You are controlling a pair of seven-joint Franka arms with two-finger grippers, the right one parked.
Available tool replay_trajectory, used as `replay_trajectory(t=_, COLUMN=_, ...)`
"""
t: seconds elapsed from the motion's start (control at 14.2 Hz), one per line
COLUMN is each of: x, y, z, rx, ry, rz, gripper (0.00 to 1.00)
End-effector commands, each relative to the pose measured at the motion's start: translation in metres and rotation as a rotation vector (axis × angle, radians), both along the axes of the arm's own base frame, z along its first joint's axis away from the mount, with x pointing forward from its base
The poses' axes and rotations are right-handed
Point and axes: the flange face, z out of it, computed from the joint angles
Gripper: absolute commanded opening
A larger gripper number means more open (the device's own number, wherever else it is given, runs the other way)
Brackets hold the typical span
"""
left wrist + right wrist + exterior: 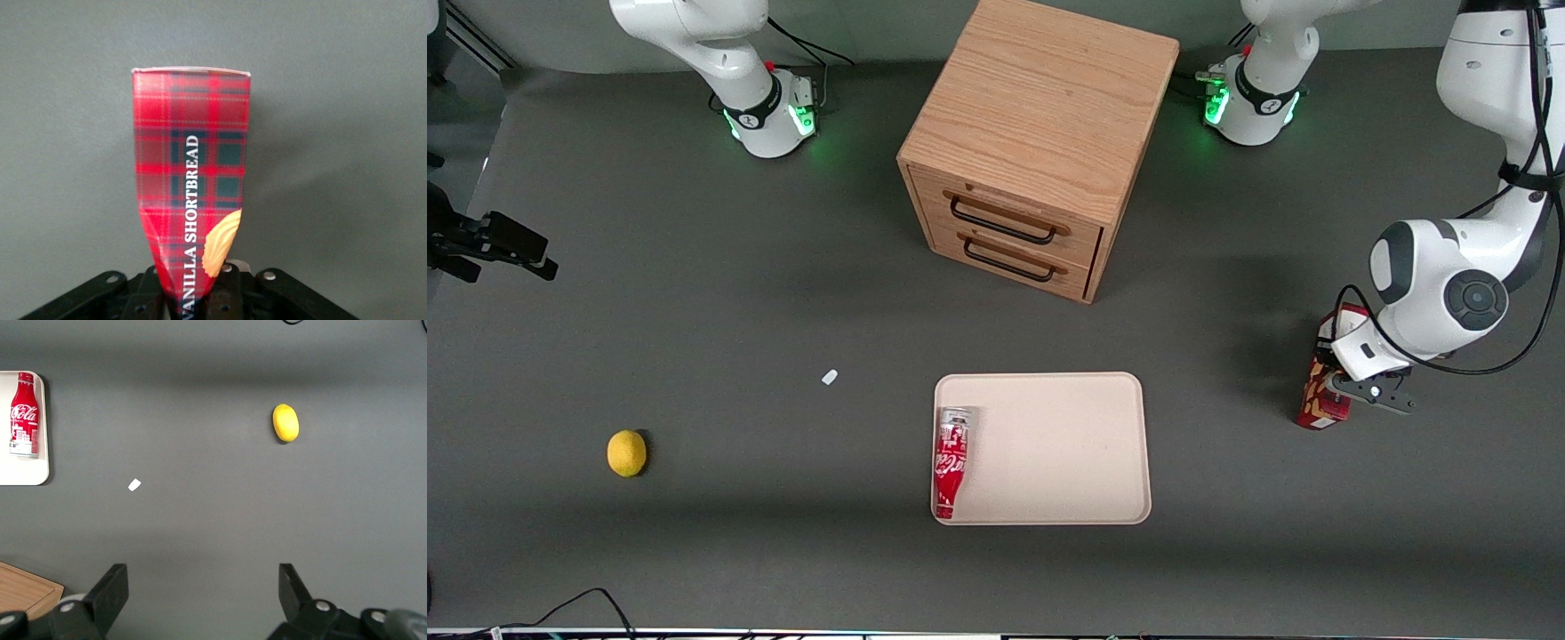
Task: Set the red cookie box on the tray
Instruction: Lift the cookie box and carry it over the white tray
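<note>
The red cookie box [1319, 402] is a slim tartan carton reading "vanilla shortbread". It stands nearly upright over the dark table, well off the tray toward the working arm's end. My left gripper [1344, 389] is shut on it. In the left wrist view the fingers [230, 297] pinch the red cookie box [190, 153] at one end, where the carton is squeezed narrow inside my gripper [193, 297]. I cannot tell whether the box touches the table. The beige tray [1067, 444] lies nearer the front camera than the wooden cabinet; its edge [27, 472] also shows in the right wrist view.
A red cola bottle [951, 460] [23, 413] lies in the tray along the rim on the parked arm's side. A wooden two-drawer cabinet [1032, 142] stands at the back. A lemon [627, 453] [285, 423] and a white scrap [830, 377] [134, 485] lie toward the parked arm's end.
</note>
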Motion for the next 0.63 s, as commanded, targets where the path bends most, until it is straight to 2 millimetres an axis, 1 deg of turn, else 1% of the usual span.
replay_trajectory(t=0.0, x=0.013, y=0.002, z=0.037, rx=0.028, ry=0.013, rz=0.0, gripper=0.0)
replay_trajectory(t=0.07, x=0.018, y=0.003, z=0.054, rx=0.034, ry=0.025, rz=0.005, gripper=0.0)
replay_trajectory(t=0.21, x=0.032, y=-0.004, z=0.096, rx=0.046, ry=0.039, rz=-0.005, gripper=0.0)
replay_trajectory(t=0.35, x=0.047, y=-0.018, z=0.142, rx=0.027, ry=0.055, rz=0.01, gripper=0.0)
replay_trajectory(t=0.42, x=0.054, y=-0.028, z=0.164, rx=-0.018, ry=0.063, rz=0.038, gripper=0.0)
replay_trajectory(t=0.56, x=0.063, y=-0.047, z=0.202, rx=-0.05, ry=0.073, rz=0.107, gripper=0.0)
